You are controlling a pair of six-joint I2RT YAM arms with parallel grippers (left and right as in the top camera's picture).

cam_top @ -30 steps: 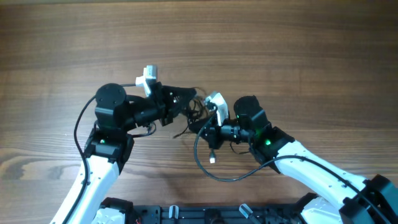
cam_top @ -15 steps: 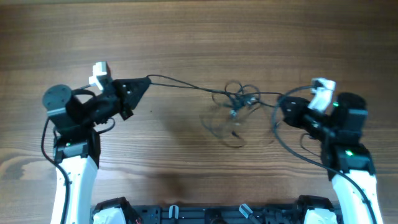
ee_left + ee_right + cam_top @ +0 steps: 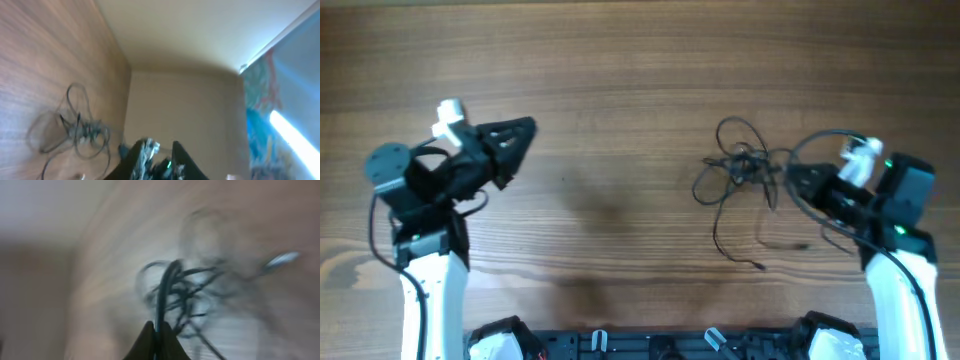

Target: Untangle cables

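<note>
The cables (image 3: 740,165) hang in a tangled black knot above the wooden table, right of centre, with loose strands trailing toward the front and one small plug (image 3: 760,266) at a strand's end. My right gripper (image 3: 792,177) sits at the knot's right edge. In the right wrist view, blurred, its fingers (image 3: 148,342) are shut on one cable that runs up into the tangle (image 3: 187,292). My left gripper (image 3: 527,130) hovers far to the left, well apart from the cables. Its fingers (image 3: 131,161) stand slightly apart with nothing between them, and the tangle (image 3: 75,131) shows far off.
A thicker black wire (image 3: 817,140) of the right arm loops beside the knot. A black rail (image 3: 640,345) runs along the table's front edge. A broad stretch of bare wood (image 3: 620,170) separates the two grippers.
My left gripper has let go of the cable end and drawn further left. The tangle has swung right toward the right gripper, which has also pulled back to the right.
</note>
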